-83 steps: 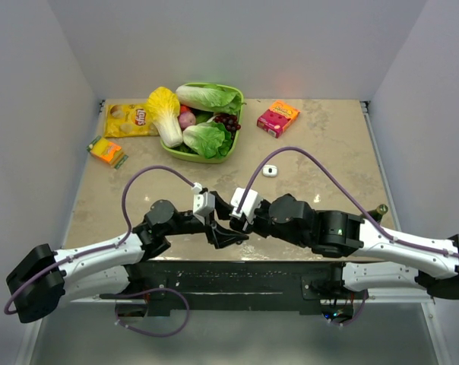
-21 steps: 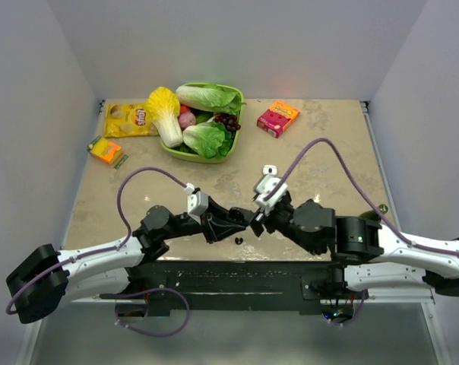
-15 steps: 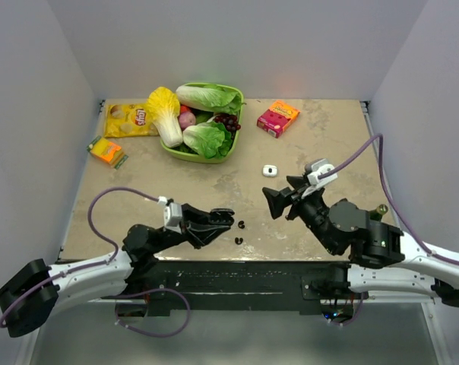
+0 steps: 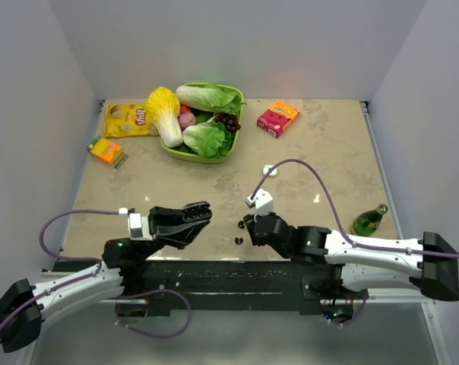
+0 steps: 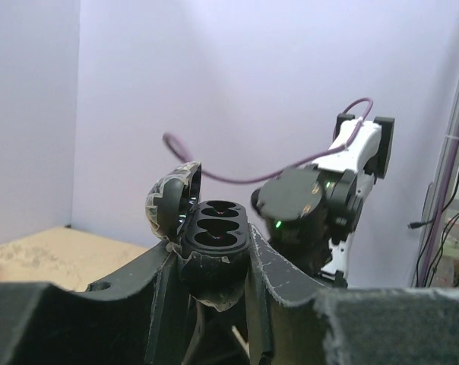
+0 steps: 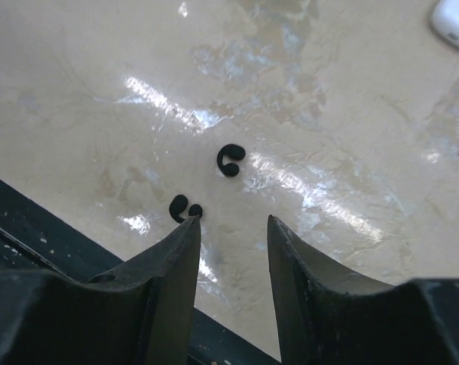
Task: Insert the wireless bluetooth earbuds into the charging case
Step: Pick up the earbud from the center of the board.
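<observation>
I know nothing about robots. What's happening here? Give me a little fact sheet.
Left claw: shut on the black charging case, lid open
Case wells: look empty
Earbuds: two, black, loose on the table, not touching
Right claw: open, empty, just above the earbuds
Also: small white object farther back

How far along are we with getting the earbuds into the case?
Done: the left end effector grips the charging case, lid open, both wells empty. In hand: the open right end effector hovers over the two earbuds, which lie loose on the table. Left: picking up and seating both.
</observation>
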You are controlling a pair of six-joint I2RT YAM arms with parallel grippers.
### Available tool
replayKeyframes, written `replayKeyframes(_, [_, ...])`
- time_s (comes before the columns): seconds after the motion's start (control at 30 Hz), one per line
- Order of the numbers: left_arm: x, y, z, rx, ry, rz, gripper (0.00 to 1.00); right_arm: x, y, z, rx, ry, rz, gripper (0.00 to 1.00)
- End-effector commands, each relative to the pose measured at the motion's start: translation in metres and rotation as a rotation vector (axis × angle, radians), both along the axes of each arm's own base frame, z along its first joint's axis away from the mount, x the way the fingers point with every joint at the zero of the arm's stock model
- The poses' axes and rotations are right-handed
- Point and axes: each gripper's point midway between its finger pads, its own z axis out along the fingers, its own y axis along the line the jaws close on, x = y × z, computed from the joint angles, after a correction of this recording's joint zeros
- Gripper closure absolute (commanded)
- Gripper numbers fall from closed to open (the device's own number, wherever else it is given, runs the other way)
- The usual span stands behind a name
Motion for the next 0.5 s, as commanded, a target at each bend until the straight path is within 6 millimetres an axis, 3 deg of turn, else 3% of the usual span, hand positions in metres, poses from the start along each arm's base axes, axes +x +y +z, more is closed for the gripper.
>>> replayKeyframes(0.0, [-0.002, 0.012, -0.034, 0.017, 0.018, 0.033, 1.00, -0.006, 0.036, -0.008, 0.135, 0.087, 0.053, 0.57])
replayKeyframes(0.13, [0.000, 0.013, -0.043, 0.032, 0.041, 0.041, 1.00, -0.013, 0.046, -0.032, 0.099, 0.129, 0.104, 0.55])
replayKeyframes(0.2, [0.000, 0.014, -0.045, 0.030, 0.052, 0.043, 1.00, -0.018, 0.053, -0.039, 0.094, 0.147, 0.146, 0.59])
replayKeyframes(0.47, [0.000, 0.014, -0.055, 0.040, 0.087, 0.033, 1.00, -0.029, 0.053, -0.065, 0.002, 0.171, 0.220, 0.59])
